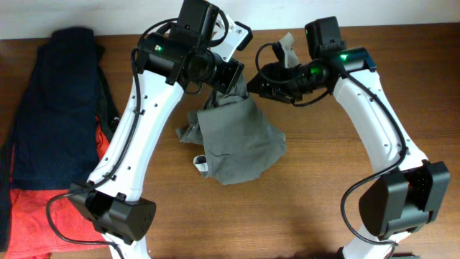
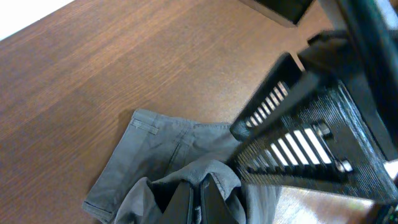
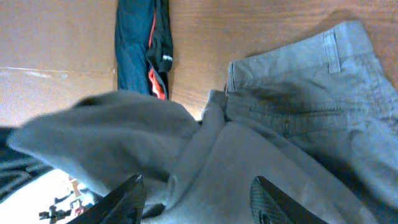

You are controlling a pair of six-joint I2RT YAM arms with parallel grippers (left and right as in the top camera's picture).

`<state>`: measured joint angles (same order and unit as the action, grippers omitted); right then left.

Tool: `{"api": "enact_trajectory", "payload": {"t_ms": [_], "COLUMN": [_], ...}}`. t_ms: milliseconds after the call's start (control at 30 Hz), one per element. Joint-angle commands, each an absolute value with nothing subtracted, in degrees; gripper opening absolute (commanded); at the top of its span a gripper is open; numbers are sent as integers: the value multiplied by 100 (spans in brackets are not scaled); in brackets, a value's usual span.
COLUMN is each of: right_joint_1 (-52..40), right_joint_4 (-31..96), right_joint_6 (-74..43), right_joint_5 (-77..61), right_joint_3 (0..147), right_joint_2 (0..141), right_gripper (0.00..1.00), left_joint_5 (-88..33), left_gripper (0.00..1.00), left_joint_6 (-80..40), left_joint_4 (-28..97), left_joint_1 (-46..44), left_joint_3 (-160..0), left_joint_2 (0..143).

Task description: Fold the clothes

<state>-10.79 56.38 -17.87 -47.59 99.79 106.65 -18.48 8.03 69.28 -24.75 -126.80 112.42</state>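
The left tool [image 2: 198, 200] has its fingers together, clamped on a bunched fold of the grey shorts [image 1: 241, 144] and holding that fold up off the bench [image 1: 316, 194]. Just beside it, the right tool [image 3: 202, 198] has its fingers partly open, with grey cloth lying across the gap between them. Both tools meet over the upper edge of the shorts, near the middle of the bench. Below them the rest of the shorts lies crumpled on the wood, with the waistband and a stitched pocket showing. Well apart, at the left edge, lie a dark navy garment [image 1: 61, 108] and an orange-red one [image 1: 36, 216].
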Motion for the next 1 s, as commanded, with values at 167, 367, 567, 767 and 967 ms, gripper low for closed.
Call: {"api": "enact_trajectory", "payload": {"t_ms": [167,367,567,767,967], "right_joint_1": [-1129,-1201,-1520,-1406,-1221], "right_joint_4": [5922,5754,5371,5398,5419], "right_joint_6": [-1634,-1640,-1855,-1896,-1896], "right_joint_5": [-4803,-4746,-4587,-4569,-4578], "right_joint_3": [9990,9990,9974,9974,9977], "right_joint_2": [10492,10499,10663,10667,10665], "right_gripper": [58,58,54,4,4], "left_joint_5": [-1645,-1649,-1669,-1662,-1612], "left_gripper": [1,1,0,0,1], "left_joint_6": [663,556,471,471,469], "left_joint_4": [6751,6720,6692,6685,6641], "left_joint_1": [-2482,-2488,-2488,-2458,-2231], "left_joint_3": [-12748,-12750,-12750,-12750,-12750], "left_joint_2": [11266,11266,11266,11266,11266]}}
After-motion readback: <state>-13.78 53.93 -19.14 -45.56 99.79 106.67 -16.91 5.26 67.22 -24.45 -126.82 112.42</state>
